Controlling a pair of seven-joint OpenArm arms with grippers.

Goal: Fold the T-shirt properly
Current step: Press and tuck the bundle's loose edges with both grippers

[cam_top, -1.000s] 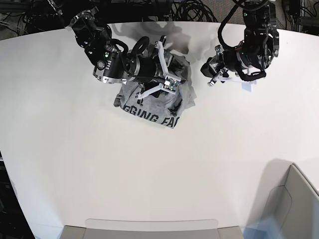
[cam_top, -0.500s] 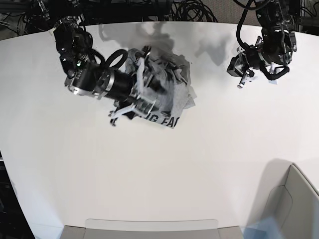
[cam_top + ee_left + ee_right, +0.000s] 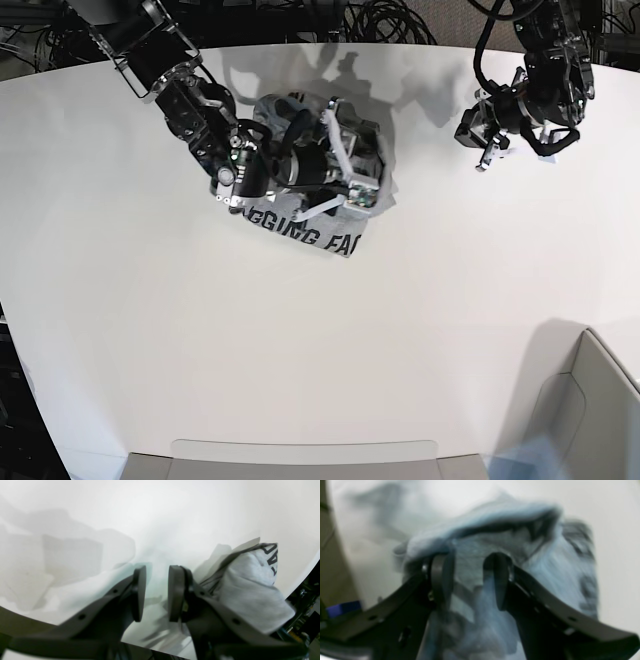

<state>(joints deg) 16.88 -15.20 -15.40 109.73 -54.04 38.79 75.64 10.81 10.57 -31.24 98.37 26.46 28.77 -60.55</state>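
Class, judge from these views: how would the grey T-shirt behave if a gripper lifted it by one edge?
The T-shirt lies bunched and creased, so it would probably droop limply. Its folds overlap loosely, so they would likely fall open. It looks like thin cloth, probably light.

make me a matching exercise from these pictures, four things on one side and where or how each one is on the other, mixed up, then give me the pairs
Things:
1. T-shirt
2. right gripper
3. left gripper
4. grey bin

States:
A. over bare table, away from the cloth
B. bunched in a heap, black lettering along its near edge
C. at the table's near corner
D. jaws apart, right over the heap

Pairs: 1-B, 2-D, 3-A, 4-C
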